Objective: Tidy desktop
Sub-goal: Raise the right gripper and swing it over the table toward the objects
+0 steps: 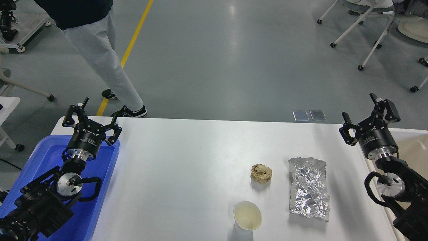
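The white desktop (187,160) spans the middle of the head view. On its right half lie a crumpled brown paper ball (261,173), a crinkled silver foil bag (309,188) and, near the front edge, an upright white paper cup (247,216). My left gripper (92,117) hangs open and empty over the far end of the blue tray (100,187) at the left. At the right edge my right gripper (367,117) is open too, holding nothing, above the table's far right corner and well clear of the foil bag.
A cream-white bin (413,147) sits at the right edge, partly behind my right arm. A person in grey trousers (107,63) stands just beyond the table's far left corner. Wheeled chairs (367,30) stand on the floor at the far right.
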You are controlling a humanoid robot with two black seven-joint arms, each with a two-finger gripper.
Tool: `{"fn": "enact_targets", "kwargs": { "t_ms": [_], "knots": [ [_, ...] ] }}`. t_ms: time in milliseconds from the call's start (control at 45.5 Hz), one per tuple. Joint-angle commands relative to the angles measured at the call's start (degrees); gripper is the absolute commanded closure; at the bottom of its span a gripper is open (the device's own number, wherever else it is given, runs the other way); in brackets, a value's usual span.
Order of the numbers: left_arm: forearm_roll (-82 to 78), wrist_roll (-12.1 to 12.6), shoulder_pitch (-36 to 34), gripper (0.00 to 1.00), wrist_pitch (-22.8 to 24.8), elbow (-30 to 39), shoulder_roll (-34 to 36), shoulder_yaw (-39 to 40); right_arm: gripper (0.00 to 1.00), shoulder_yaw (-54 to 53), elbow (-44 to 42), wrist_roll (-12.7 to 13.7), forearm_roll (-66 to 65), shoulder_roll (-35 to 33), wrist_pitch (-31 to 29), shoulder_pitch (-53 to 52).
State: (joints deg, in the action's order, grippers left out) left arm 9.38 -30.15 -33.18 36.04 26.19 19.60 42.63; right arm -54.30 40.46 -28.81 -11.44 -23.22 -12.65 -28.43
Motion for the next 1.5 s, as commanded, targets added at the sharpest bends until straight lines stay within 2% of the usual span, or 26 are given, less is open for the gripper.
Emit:
{"fn": "enact_targets", "kwargs": {
  "t_ms": [0,352,484,638,792,902,1078,1298,1474],
  "knots": [
    [0.02,-0.09,0.05,0.00,0.00,0.00,0.00,0.00,0.01,0.16,-0.03,0.07,1.42,0.80,0.34,0.04],
    [0.02,-0.09,-0.04,0.00,-0.09,0.00,0.00,0.00,0.01,-0.10,0.14,-0.46,1.33,0.19,-0.10,0.30],
    [0.02,-0.09,-0.04,0.00,-0.09,0.00,0.00,0.00,0.01,0.43,-0.21,0.16,1.33,-0.78,-0.36,-0.31],
    [-0.07,-0.09,-0.04,0.00,-0.09,0.00,0.00,0.00,0.01,-0.27,0.76,3.93,1.51,-0.60,-0.01,-0.66],
    [0.02,-0.09,-0.04,0.00,-0.09,0.00,0.00,0.00,0.01,-0.45,3.04,4.46,4.14,-1.13,0.34,0.21],
    [0.02,-0.09,-0.04,0.00,-0.09,0.00,0.00,0.00,0.01,-0.19,12.08,6.13,7.31,-6.13,1.74,2.15],
    [0.02,-0.09,-0.04,0.00,-0.09,0.00,0.00,0.00,0.01,1.74,19.74,10.70,7.05,-11.14,4.38,2.76],
    [0.02,-0.09,-0.04,0.00,-0.09,0.00,0.00,0.00,0.01,6.49,24.05,12.46,6.52,-18.44,3.95,1.10],
    [0.02,-0.09,-0.04,0.00,-0.09,0.00,0.00,0.00,0.01,9.39,28.88,12.37,3.28,-23.62,3.95,-1.80]
  ]
}}
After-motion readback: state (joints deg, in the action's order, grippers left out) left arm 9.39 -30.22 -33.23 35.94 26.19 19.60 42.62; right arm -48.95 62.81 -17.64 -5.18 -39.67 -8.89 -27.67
